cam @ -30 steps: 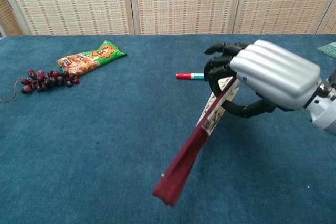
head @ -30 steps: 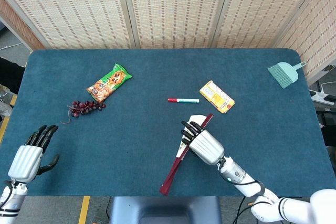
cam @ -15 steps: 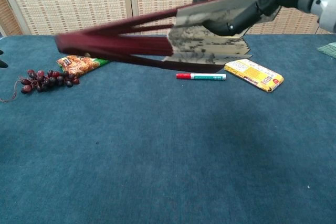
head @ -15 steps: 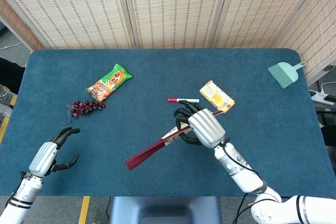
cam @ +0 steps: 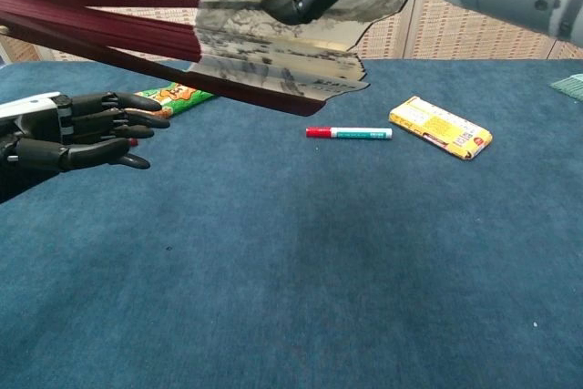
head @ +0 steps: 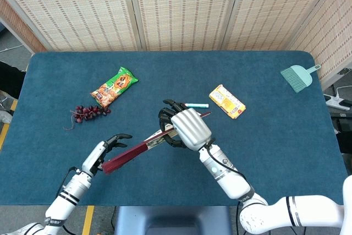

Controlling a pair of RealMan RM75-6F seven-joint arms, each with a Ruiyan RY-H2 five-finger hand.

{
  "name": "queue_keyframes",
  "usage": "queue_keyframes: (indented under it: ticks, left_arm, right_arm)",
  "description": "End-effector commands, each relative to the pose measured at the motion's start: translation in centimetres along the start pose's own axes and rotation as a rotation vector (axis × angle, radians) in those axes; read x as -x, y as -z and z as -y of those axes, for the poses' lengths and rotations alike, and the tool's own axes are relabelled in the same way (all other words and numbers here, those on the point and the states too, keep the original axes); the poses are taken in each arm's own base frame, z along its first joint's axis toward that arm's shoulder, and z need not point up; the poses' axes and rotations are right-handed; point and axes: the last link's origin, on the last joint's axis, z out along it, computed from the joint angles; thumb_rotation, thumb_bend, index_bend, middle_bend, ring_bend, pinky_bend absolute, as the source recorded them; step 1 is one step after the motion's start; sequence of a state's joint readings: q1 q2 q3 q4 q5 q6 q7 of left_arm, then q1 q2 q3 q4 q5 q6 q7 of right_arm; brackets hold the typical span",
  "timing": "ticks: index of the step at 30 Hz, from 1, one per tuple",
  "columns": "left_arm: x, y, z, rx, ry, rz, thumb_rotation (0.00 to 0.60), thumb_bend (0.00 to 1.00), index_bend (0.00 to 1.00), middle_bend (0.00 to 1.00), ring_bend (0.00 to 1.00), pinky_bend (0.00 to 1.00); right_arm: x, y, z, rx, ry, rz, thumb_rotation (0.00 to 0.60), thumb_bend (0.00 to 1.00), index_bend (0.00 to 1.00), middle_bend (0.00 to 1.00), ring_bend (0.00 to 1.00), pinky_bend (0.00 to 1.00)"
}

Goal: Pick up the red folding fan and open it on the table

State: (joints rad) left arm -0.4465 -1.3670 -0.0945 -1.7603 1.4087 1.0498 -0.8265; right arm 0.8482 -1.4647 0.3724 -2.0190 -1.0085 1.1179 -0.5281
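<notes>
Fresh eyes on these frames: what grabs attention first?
The red folding fan, partly spread and held above the table's near middle by the right hand, fills the top of the chest view. Next, the left hand, fingers apart, reaches toward the fan's near end without touching it.

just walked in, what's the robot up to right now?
The right hand holds the red folding fan in the air above the table, its ribs pointing toward the robot's left. In the chest view the fan is only partly spread, with some printed paper showing. The left hand is empty, fingers apart, right beside the fan's far end, not gripping it. Marker, snack packs and grapes lie untouched.
</notes>
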Motion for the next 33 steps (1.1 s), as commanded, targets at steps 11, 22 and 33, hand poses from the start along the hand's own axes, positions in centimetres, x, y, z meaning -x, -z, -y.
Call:
queue_keyframes:
  ticks: [11,22,33]
  left_arm:
    - [1.6,-2.2,-2.3,0.045,0.209,-0.003,0.600,0.38,0.22,0.12,0.03,0.20]
    - [3.4,-2.4,-2.2,0.017,0.242,0.015,0.600,0.38,0.22,0.09,0.00,0.18]
    - [3.6,-3.2,-1.2,-0.025,0.308,0.013,0.600,0.38,0.22,0.09,0.00,0.18]
  right_arm:
    - [1.9,-1.8,1.4,0.016,-0.002,-0.002,0.600,0.68,0.75,0.33,0.12,0.26]
    - [2.9,-3.0,2.0,0.056,-0.027,-0.037,0.600,0.69,0.75,0.33,0.12,0.27]
    - [3.2,-3.4,1.9,0.072,-0.048,-0.039,0.600,0.69,0.75,0.33,0.12,0.27]
